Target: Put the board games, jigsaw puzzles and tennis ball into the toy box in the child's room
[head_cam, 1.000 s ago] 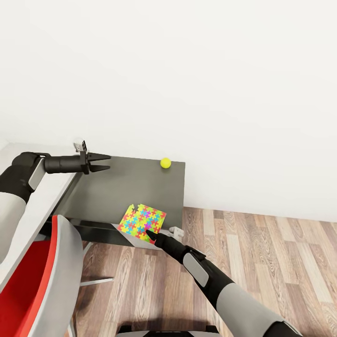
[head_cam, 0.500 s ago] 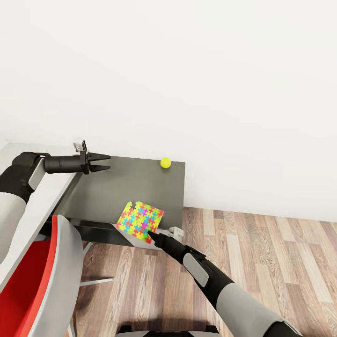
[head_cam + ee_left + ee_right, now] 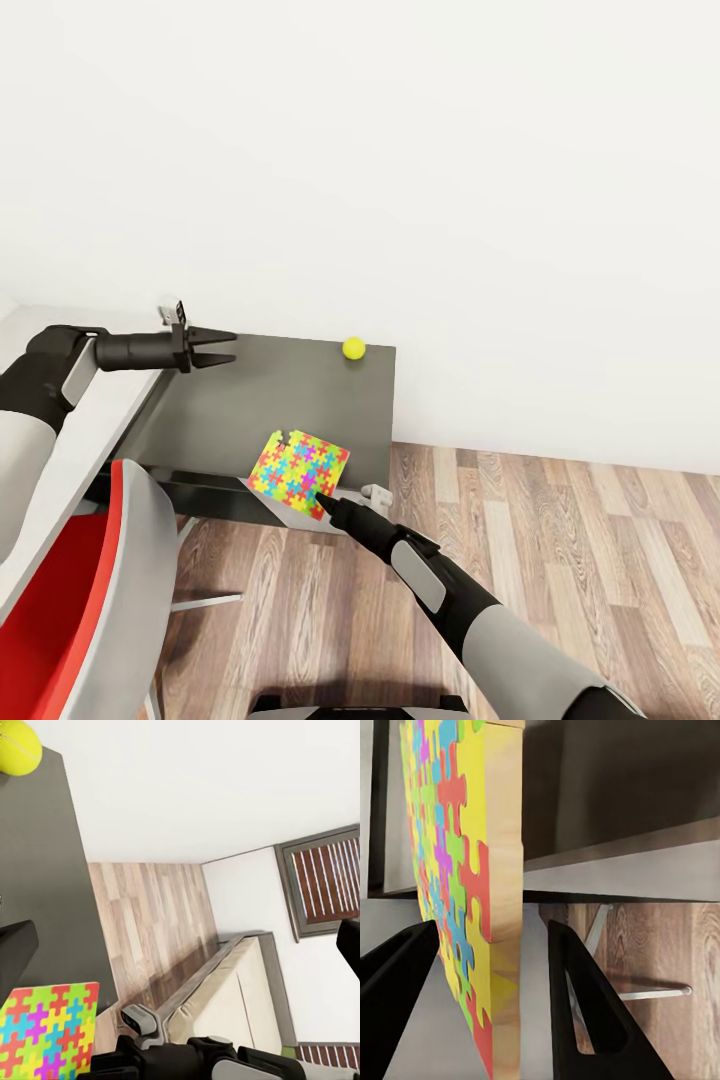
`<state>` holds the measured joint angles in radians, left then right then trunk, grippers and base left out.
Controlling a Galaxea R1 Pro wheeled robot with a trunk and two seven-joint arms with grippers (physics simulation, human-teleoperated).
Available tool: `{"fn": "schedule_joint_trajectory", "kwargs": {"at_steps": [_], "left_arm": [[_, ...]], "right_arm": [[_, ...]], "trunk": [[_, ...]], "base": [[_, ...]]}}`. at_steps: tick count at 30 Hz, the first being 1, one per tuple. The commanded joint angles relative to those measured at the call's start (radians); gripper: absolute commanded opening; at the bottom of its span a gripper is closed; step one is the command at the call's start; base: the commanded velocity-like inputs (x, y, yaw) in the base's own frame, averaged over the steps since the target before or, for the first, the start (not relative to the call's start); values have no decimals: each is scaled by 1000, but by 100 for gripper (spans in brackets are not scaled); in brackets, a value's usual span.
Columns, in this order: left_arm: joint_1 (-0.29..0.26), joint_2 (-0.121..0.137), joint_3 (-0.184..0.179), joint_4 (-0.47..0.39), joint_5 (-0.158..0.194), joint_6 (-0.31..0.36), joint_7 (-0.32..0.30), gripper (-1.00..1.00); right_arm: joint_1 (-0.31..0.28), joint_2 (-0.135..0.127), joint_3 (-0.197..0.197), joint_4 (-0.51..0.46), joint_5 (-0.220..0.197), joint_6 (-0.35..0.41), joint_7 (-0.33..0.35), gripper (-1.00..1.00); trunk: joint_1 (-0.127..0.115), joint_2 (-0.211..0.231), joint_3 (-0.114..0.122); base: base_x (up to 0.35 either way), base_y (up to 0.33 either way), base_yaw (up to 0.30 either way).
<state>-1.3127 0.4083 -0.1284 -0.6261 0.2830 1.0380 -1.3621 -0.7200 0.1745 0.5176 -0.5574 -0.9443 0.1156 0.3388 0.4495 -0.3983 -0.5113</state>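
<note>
The puzzle [image 3: 303,472] lies at lower centre on the dark desk [image 3: 290,395], overhanging its near edge. The right claw [image 3: 322,498] is open, its fingers straddling the puzzle's near corner edge-on. The left claw [image 3: 222,348], open and empty, hangs at upper left, well apart.

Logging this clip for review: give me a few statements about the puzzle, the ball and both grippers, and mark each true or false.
1. The puzzle overhangs the dark table's front edge. True.
2. The ball sits in the left gripper. False: it lies on the table near the wall, apart from that gripper.
3. The right gripper's fingers straddle the puzzle's edge. True, in the right wrist view.
4. The left gripper holds a game box. False: it is open and holds nothing.
5. A red chair stands by the table. True.
</note>
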Motion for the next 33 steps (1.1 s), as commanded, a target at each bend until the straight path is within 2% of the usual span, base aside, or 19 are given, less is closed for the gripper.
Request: {"fn": "schedule_joint_trajectory", "kwargs": {"at_steps": [1, 4, 11, 24, 28, 33], "left_arm": [[-1, 2, -5, 0, 1, 9, -4, 100], [0, 1, -5, 0, 1, 9, -4, 100], [0, 1, -5, 0, -1, 9, -3, 100], [1, 3, -2, 1, 7, 9, -5, 100], [1, 3, -2, 2, 9, 9, -6, 100], [2, 4, -2, 4, 9, 9, -6, 100]], "right_arm": [[-1, 0, 2, 0, -11, 4, 3, -100], [-1, 0, 2, -6, -11, 4, 12, -100], [-1, 0, 2, -13, -9, 5, 94, -100], [-1, 0, 4, -15, -6, 12, 101, -100], [-1, 0, 3, -17, -5, 58, 105, -100], [-1, 0, -2, -35, -6, 71, 105, -100]], "trunk": [[1, -2, -1], [1, -2, -1], [1, -2, -1], [1, -2, -1], [1, -2, -1], [1, -2, -1]], "base": [[0, 0, 0], [0, 0, 0], [0, 0, 0], [0, 0, 0], [0, 0, 0], [0, 0, 0]]}}
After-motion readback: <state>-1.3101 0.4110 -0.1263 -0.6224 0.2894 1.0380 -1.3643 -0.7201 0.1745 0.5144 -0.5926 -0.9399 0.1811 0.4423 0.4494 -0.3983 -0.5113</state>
